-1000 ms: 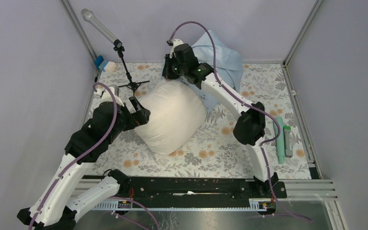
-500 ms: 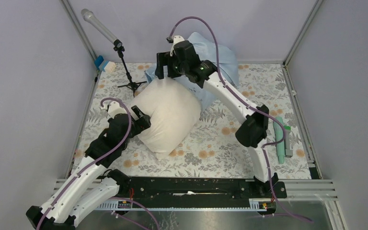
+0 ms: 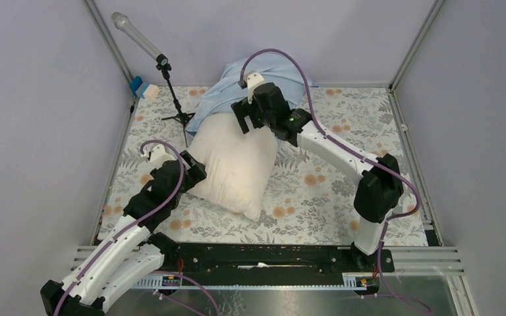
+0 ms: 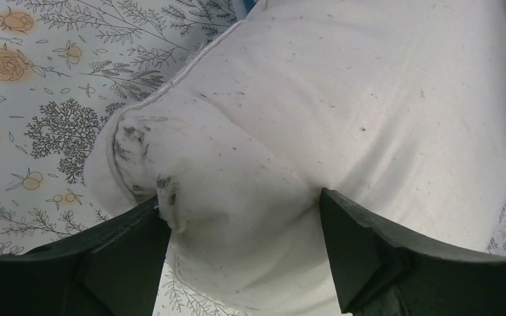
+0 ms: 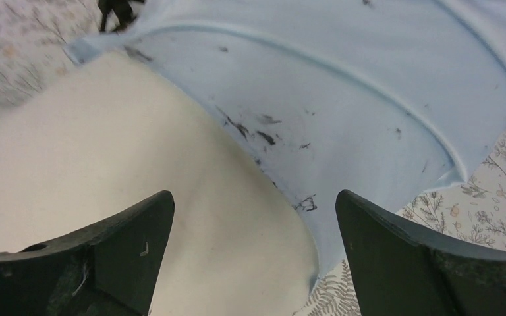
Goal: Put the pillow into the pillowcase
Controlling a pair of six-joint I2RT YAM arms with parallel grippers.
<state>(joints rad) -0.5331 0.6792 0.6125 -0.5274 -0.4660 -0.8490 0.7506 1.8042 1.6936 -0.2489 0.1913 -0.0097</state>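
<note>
Obs: pillow [image 3: 234,164] looks soft, light, squashy; pinch corners. pillowcase [image 3: 221,92] limp, thin; take its hem. left end effector [image 4: 244,204] wide, astride a pillow corner; right end effector [image 5: 255,197] wide, empty.

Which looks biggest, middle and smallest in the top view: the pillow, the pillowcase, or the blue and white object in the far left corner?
1. pillow
2. pillowcase, judged by its visible part only; some of it is hidden, so its true size is unsure
3. blue and white object, clearly the smallest
</note>
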